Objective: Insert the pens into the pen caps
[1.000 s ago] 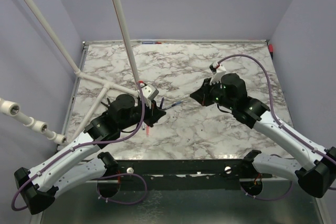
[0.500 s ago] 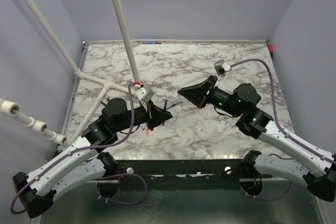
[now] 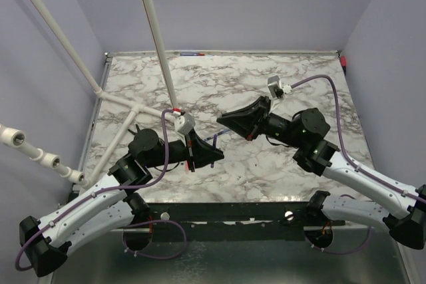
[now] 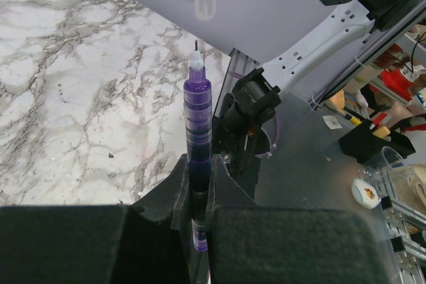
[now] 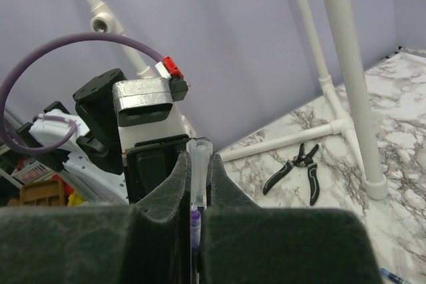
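Marble table [image 3: 279,78] fills the top view, walled in by plain lilac panels; white pipes [image 3: 154,31] slant across its 10 o'clock corner. Left arm [image 3: 100,197] reaches in from 7 o'clock and right arm [image 3: 353,171] from 4 o'clock, so that the two meet above the middle of the table, nose to nose. Left gripper [image 4: 198,177] is clenched on the lower barrel of a purple pen [image 4: 198,118]; the pen stands straight out of the fingers, its white tip and fine needle point toward 12 o'clock in the left wrist view. Right gripper [image 5: 195,164] is at 1 o'clock from the left one in the top view; it is clamped on a clear cap [image 5: 199,154], whose rim pokes just past the fingertips. Black pliers [image 5: 299,171] lie on the marble near the foot of the pipes, at 3 o'clock from the cap in the right wrist view. Seen from the left wrist, the cap hangs blurred at 12 o'clock, just beyond the pen's needle point, in line with it but apart from it; the pen is not yet inside.
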### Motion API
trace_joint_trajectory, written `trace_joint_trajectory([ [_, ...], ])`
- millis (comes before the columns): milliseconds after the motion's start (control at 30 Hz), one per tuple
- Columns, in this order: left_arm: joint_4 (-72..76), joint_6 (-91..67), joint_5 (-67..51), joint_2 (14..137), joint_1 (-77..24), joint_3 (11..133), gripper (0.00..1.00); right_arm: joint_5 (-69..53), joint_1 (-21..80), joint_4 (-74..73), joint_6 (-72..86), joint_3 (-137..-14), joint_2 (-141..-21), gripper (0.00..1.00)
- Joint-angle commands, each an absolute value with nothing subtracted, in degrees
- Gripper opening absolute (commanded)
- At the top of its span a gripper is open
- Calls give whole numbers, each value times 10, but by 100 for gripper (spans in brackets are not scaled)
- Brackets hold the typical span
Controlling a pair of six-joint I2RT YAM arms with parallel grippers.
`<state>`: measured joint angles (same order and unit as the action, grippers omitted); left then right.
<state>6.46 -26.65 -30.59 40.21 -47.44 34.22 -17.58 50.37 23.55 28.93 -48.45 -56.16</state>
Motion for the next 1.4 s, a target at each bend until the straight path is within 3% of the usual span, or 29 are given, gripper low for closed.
trace_joint_trajectory([
  [0,102,-277,-345,401,-475,337,0,-204,516,277,291,-491,-578,1],
  [1367,103,-284,-353,377,-475,327,0,-155,567,278,261,-479,-573,1],
])
